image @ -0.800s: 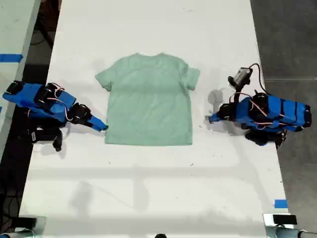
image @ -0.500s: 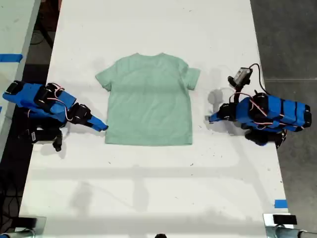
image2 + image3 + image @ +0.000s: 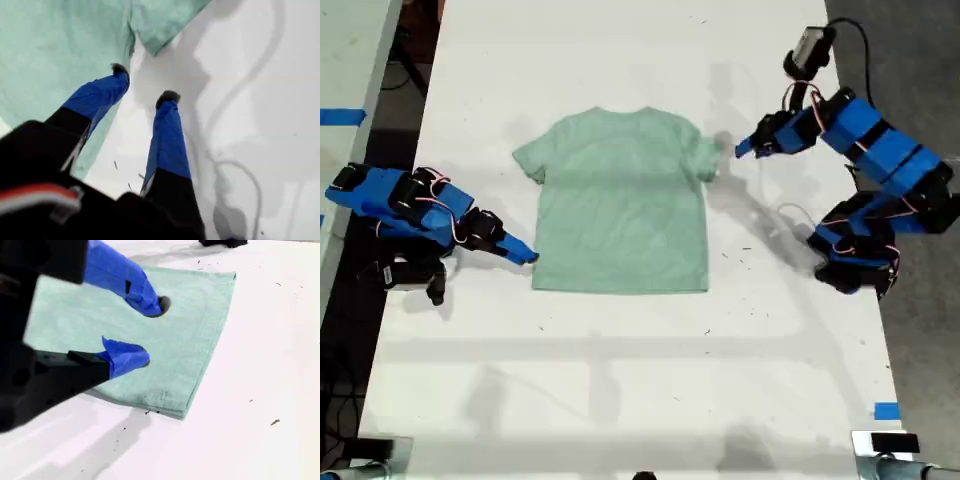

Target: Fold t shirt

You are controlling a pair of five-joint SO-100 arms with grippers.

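The t shirt [image 3: 620, 200] is spread flat mid-worktop [image 3: 620, 380], while my first gripper [image 3: 741, 150], jaws parted and empty, is held beside the sleeve at the exterior view's right, and my second gripper [image 3: 525, 256], also parted and empty, is poised at the hem corner at that view's left.

Pale mint-green t shirt [image 3: 620, 200], plain, no print. White bench [image 3: 620, 380] with tiny dark specks. Both arms bright blue with black joints; my first gripper [image 3: 142, 85] shows blue fingers [image 3: 167, 135], black-tipped.
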